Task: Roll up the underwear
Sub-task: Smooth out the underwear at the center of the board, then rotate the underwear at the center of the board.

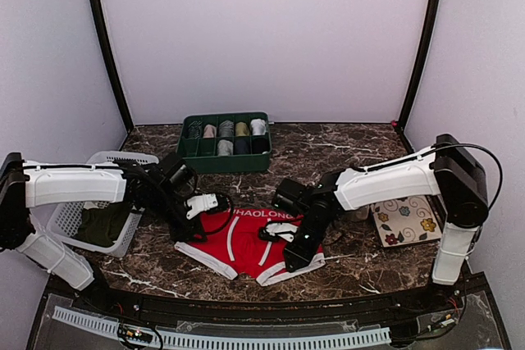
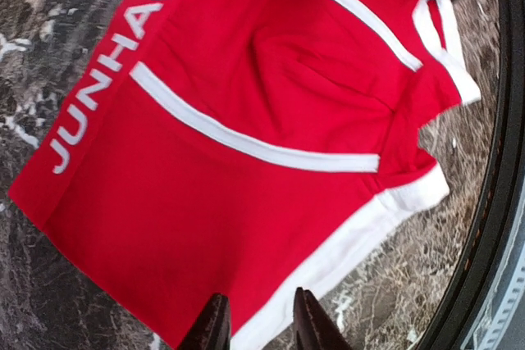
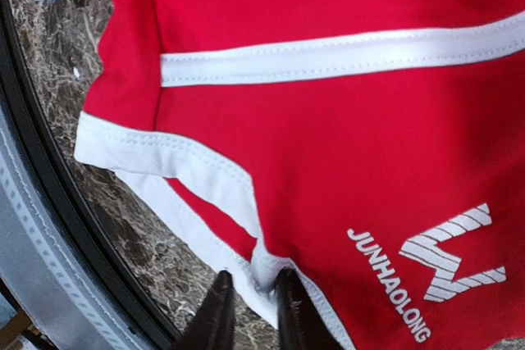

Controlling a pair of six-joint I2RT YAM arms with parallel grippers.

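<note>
The red underwear (image 1: 246, 245) lies spread flat on the marble table, waistband toward the back, white trim showing. My left gripper (image 1: 190, 231) sits at its left leg edge. In the left wrist view its fingers stand apart over the red cloth (image 2: 246, 120) and white hem, and that gripper (image 2: 261, 321) is open with nothing pinched. My right gripper (image 1: 297, 261) is at the right leg hem near the front. In the right wrist view its narrow jaws (image 3: 250, 301) have a pucker of white hem between them, beside the underwear's (image 3: 328, 120) white logo.
A green divided tray (image 1: 225, 162) with several rolled garments stands at the back centre. A white basket (image 1: 67, 220) at the left holds a dark olive garment (image 1: 102, 225). A floral card (image 1: 406, 220) lies at the right. The table's black front rail (image 1: 246, 305) runs close to the underwear.
</note>
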